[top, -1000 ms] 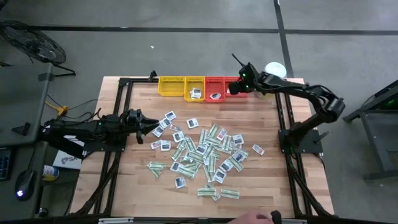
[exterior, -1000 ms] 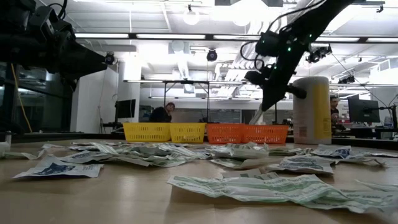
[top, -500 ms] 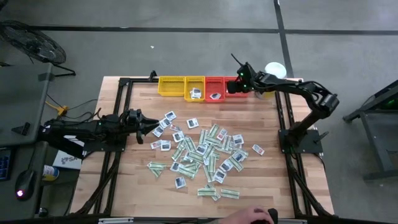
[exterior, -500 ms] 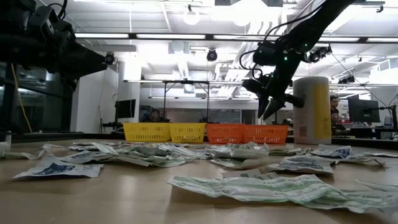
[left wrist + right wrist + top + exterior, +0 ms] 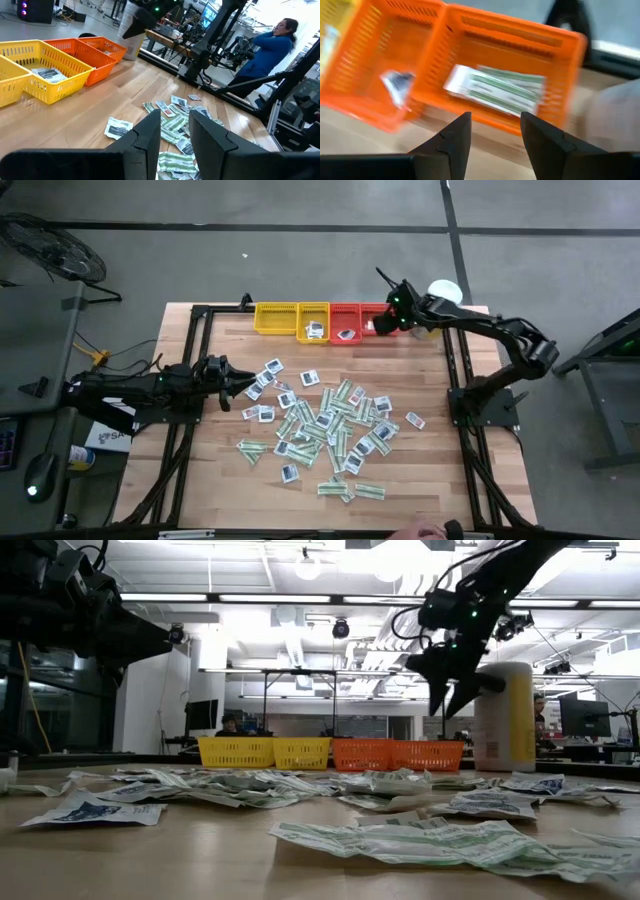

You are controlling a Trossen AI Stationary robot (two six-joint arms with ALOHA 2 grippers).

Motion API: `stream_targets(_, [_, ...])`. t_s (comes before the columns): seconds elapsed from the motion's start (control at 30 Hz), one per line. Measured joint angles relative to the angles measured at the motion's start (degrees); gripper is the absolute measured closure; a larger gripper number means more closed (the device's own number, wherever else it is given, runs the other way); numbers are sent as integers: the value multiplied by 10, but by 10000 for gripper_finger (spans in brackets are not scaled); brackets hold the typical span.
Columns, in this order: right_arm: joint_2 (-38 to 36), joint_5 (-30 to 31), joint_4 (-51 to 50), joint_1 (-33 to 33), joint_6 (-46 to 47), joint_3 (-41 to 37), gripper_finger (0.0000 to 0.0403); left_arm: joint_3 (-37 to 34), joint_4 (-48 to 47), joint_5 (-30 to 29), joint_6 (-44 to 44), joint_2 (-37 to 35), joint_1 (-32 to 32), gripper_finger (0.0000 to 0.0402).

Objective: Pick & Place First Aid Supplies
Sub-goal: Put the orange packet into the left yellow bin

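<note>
The first aid supplies (image 5: 322, 425) lie as a loose heap of flat paper packets in the middle of the wooden table. A white-and-green strip packet (image 5: 495, 89) lies flat in the rightmost red tray (image 5: 378, 322). A small square packet (image 5: 397, 82) lies in the red tray next to it. My right gripper (image 5: 492, 120) hangs open above that rightmost tray (image 5: 430, 754), nothing between its fingers. My left gripper (image 5: 247, 385) waits at the table's left side, level and open, pointing at the heap.
Two yellow trays (image 5: 295, 320) stand left of the red ones along the far edge; one holds packets. A tall white-and-yellow canister (image 5: 503, 715) stands at the far right corner. A person (image 5: 272, 45) is beyond the table, and a hand (image 5: 430, 530) shows at its near edge.
My right gripper has opened over the rightmost red tray and let go of a strip packet that hung below its fingers; the packet has dropped into the tray. The gripper has then shifted a little sideways and tipped.
</note>
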Motion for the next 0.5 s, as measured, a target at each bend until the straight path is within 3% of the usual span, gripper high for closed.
stream_targets(0.27, [-53, 26, -33, 39, -67, 0, 237, 0, 0, 0, 0, 0, 0, 300])
stream_targets(0.5, [-72, -40, -46, 120, -158, 0, 237, 0, 0, 0, 0, 0, 0, 300])
